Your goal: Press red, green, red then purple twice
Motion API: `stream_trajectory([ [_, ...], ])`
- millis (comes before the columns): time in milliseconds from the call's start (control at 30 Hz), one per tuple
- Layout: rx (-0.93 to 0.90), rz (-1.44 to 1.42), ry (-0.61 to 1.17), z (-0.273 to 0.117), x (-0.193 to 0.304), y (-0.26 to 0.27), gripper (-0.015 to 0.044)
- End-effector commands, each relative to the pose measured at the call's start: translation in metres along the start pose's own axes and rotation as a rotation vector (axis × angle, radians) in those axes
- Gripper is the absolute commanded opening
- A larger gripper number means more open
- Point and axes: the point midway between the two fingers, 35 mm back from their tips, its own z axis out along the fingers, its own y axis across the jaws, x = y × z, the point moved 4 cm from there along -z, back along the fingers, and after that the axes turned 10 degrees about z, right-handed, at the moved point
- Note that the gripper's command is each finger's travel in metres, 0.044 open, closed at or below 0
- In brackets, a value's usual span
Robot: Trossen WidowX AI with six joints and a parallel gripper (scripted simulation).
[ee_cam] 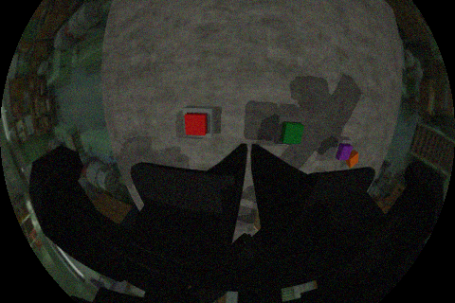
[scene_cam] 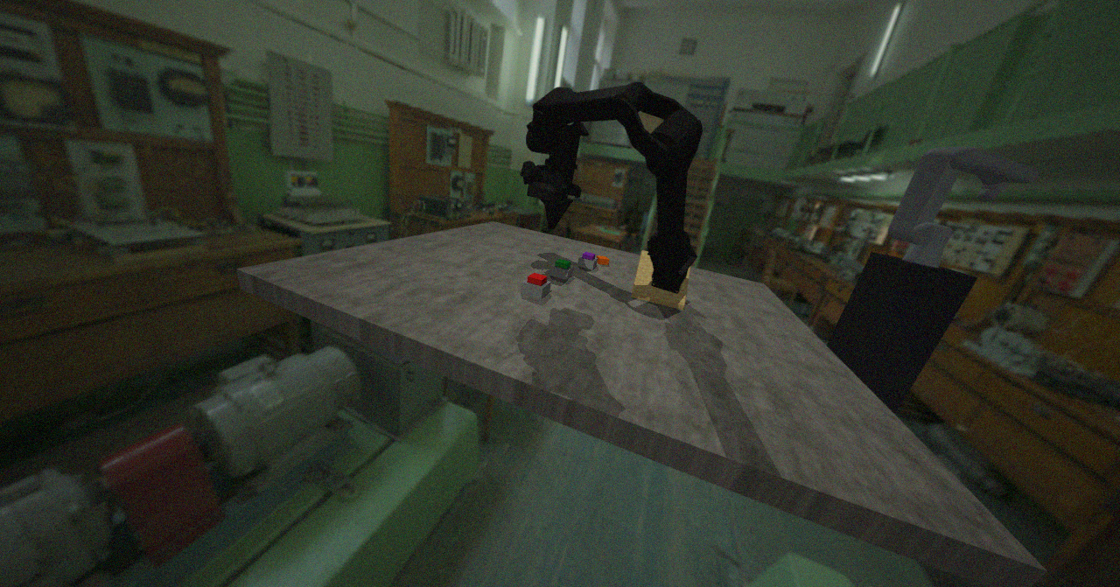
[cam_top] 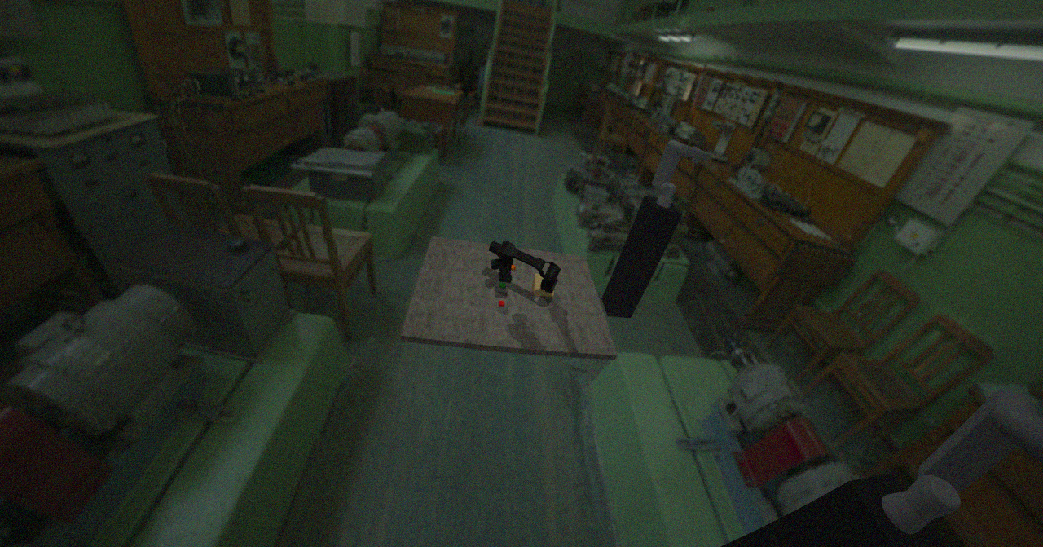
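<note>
My gripper (scene_cam: 552, 226) (ee_cam: 248, 150) is shut and empty, and hangs in the air above the row of buttons. In the wrist view its tips show between the red button and the green button. The red button (cam_top: 500, 302) (scene_cam: 536, 279) (ee_cam: 195, 124) sits on a grey base, nearest in the exterior view, and stands up. The green button (cam_top: 502, 284) (scene_cam: 562, 264) (ee_cam: 293, 133) sits behind it on its base, standing up. The purple button (scene_cam: 588, 255) (ee_cam: 344, 151) is farther back, standing up; I cannot make it out in the top view. Nothing touches the buttons.
An orange block (cam_top: 512, 267) (scene_cam: 603, 261) (ee_cam: 352, 158) lies right beside the purple button. A pale yellow panel (scene_cam: 642, 276) stands at the arm's base. All stand on the grey table (cam_top: 451, 317) (scene_cam: 375, 286) (ee_cam: 237, 33). The arm's shadow falls across it.
</note>
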Motion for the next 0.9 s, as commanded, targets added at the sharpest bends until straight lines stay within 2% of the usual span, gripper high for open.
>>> stream_trajectory([
  [0,-0.011,0.017,0.02,0.004,0.0,-0.07,0.002],
  [67,-0.016,0.015,0.021,0.006,0.002,-0.086,0.002],
  [267,-0.016,0.015,0.021,0.008,0.002,-0.086,0.002],
  [467,-0.017,0.014,0.021,0.065,0.003,-0.085,0.002],
  [867,-0.018,0.014,0.021,0.078,0.003,-0.085,0.002],
])
